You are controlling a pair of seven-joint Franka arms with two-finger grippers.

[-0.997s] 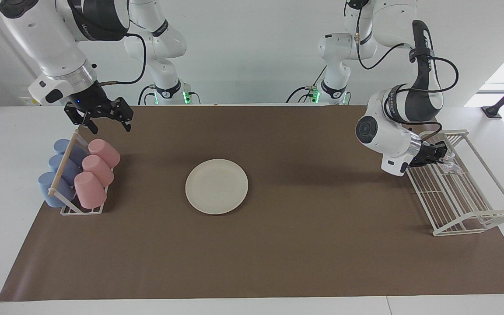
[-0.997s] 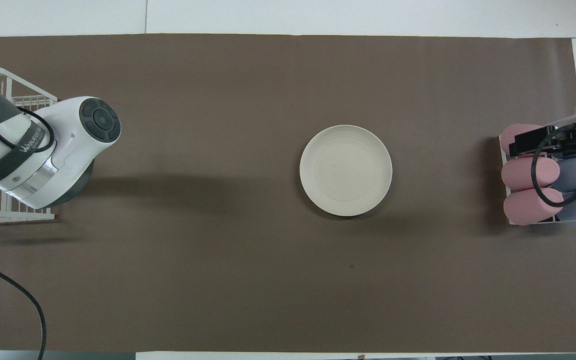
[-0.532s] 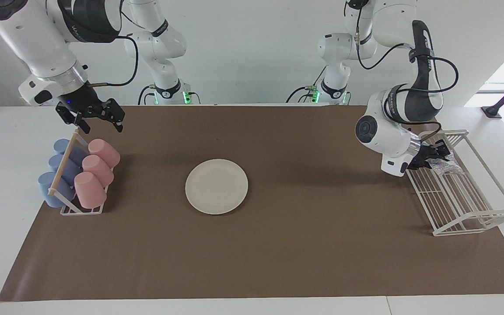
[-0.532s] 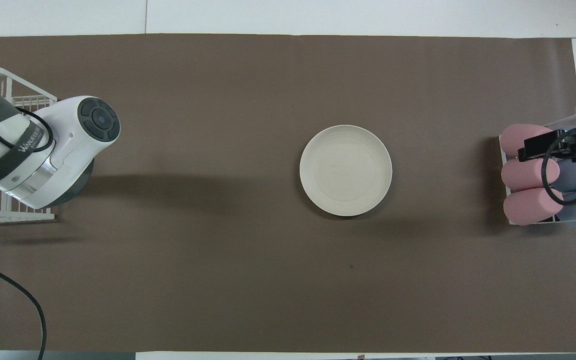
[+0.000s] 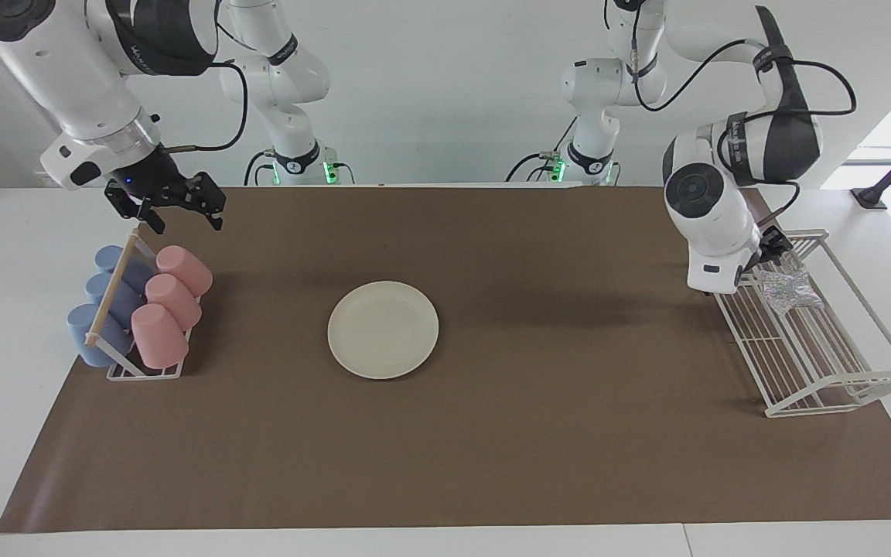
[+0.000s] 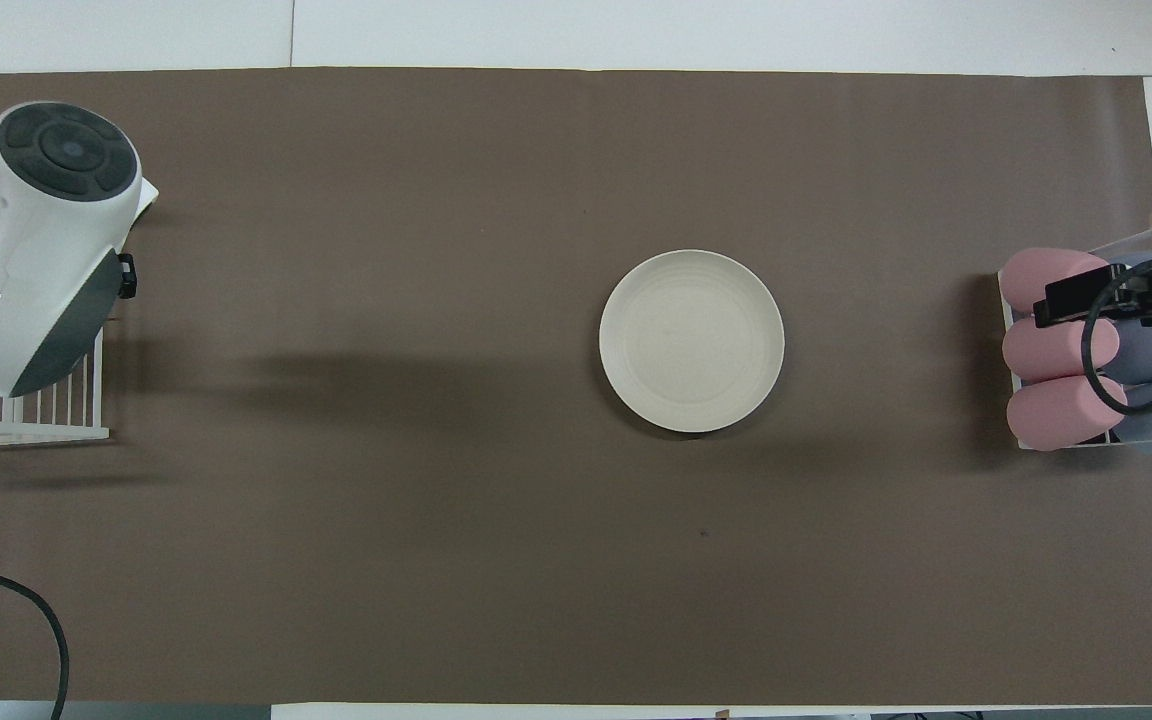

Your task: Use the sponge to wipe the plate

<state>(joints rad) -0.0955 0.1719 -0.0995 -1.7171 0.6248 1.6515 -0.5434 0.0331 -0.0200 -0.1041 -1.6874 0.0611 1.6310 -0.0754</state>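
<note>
Desk (image 5: 5,325) with a white top, covered along most of its length by a brown paper mat (image 5: 569,433). Round, flat, cream-white dinner plate (image 5: 383,329) lies at the middle of the mat, bare, well apart from both arms; in the overhead view it sits at the same central spot (image 6: 691,340).

Small, wrinkled, silvery-white mesh sponge (image 5: 790,288) rests on the wires of a white wire dish rack (image 5: 840,381) at the left arm's end of the desk, in the part of the rack nearer to the robots. Left gripper (image 5: 774,246) hangs over that same end of the rack, just above and beside the sponge, largely hidden by its own white wrist. It is open, but whether it touches the sponge cannot be told. In the overhead view the wrist covers both.

Right gripper (image 5: 186,223) hovers at the right arm's end of the desk with its two black fingers (image 5: 158,226) clearly apart and nothing between them. It is over the middle of a small white cup rack (image 5: 144,373) with a wooden bar along its top. Three pink plastic cups (image 5: 173,302) and three blue plastic cups (image 5: 97,325) lie on their sides in this rack, pink row toward the plate, blue row toward the desk's edge.
</note>
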